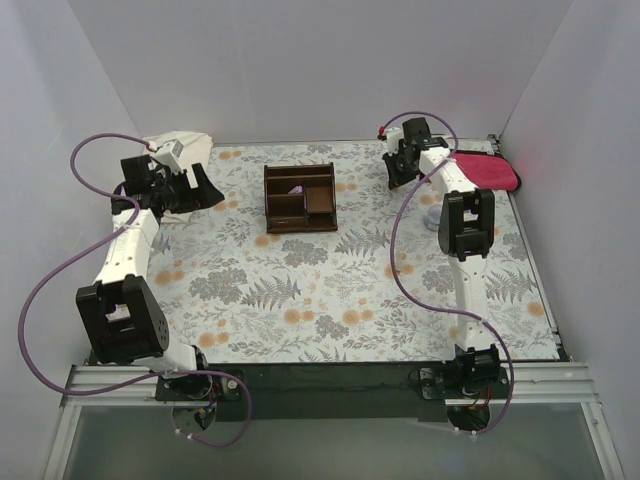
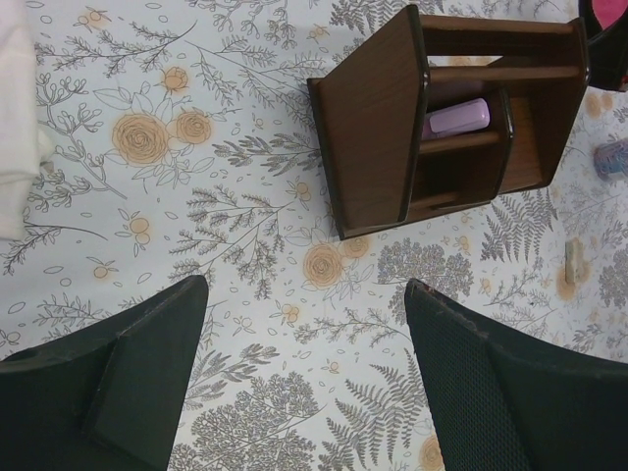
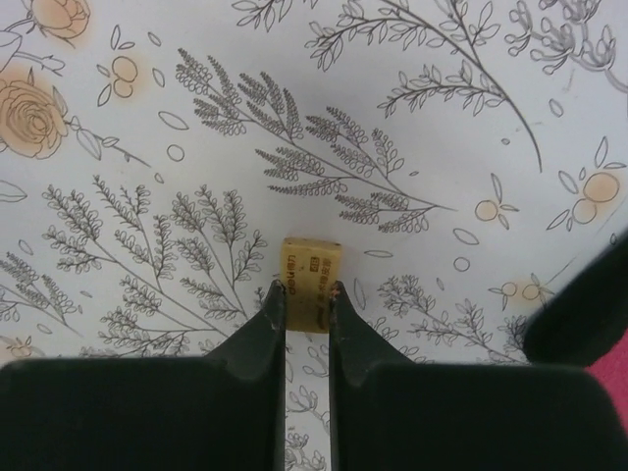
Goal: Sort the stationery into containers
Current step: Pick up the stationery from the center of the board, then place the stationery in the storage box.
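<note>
"Where's the overhead camera looking from?"

"High up, behind the arm bases, tilted down and forward. It takes in the whole floral table [image 1: 350, 300]."

"And the wrist ones?"

"The left wrist camera hangs well above the table and looks down past the left gripper [image 2: 304, 287]. It shares the wooden organizer [image 2: 373, 128] with the overhead view. The right wrist camera sits very low, facing down past the right gripper [image 3: 305, 290], close on a tan block [image 3: 312, 270]."

A: Left arm [image 1: 125, 255] pose?
B: Elbow bent, reaching far-left. Left claw [image 2: 304, 294] spread wide.
A: Right arm [image 1: 467, 270]?
B: Extended forward, wrist pitched down. Right claw [image 3: 304, 292] pinching the end of a tan eraser [image 3: 312, 261].
</note>
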### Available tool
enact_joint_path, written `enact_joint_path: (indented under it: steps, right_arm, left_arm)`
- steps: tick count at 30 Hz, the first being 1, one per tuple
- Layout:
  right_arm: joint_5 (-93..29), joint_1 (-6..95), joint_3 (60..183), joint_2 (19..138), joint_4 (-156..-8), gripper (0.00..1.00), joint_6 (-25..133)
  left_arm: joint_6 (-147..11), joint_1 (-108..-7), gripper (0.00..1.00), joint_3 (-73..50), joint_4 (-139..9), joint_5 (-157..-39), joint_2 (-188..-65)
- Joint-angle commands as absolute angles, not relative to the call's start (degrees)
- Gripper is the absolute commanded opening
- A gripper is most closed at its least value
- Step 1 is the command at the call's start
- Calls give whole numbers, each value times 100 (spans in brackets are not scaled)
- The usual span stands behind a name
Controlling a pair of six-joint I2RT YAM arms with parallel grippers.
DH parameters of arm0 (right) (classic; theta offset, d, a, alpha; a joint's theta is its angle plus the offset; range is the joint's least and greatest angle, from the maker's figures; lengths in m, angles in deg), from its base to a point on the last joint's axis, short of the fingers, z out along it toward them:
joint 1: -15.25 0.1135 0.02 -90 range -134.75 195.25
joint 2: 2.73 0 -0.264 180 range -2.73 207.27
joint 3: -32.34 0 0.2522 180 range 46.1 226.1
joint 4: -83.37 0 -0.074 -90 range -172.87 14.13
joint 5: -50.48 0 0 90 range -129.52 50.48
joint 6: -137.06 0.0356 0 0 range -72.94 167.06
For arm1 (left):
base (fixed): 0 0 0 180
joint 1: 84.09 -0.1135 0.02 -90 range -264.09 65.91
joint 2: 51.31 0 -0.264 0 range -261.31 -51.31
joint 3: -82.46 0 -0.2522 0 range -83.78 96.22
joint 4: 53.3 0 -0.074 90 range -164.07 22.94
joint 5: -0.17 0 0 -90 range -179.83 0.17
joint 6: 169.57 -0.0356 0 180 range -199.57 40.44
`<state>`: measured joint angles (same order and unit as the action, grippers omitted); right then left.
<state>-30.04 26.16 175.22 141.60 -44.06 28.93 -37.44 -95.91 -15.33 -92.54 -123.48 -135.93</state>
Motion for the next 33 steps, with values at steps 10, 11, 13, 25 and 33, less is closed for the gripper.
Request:
enact_joint_path:
  steps: [10, 11, 13, 25, 33]
  right_arm:
    - [-1721, 3245, 15966, 11190, -4280, 1, 2185]
    - [-1563, 3369, 15835, 11109, -4262, 1, 1879]
    - [-1483, 3764, 15738, 10951, -4261, 1, 1622]
    - [-1473, 5321, 16843, 11977, -4183, 1, 602]
    - [-1684, 5787, 17371, 12620, -4200, 1, 399]
  left_arm:
    - [-3378, -9578, 80, -2040, -8587, -12384, -13279]
    - [-3360, -9578, 80, -2058, -8596, -12384, -13253]
    - [-3351, -9569, 80, -2067, -8631, -12375, -13217]
    - [-3439, -9569, 80, -2287, -9088, -12068, -12638]
    - [-3579, -9569, 79, -2410, -9440, -11971, -12303]
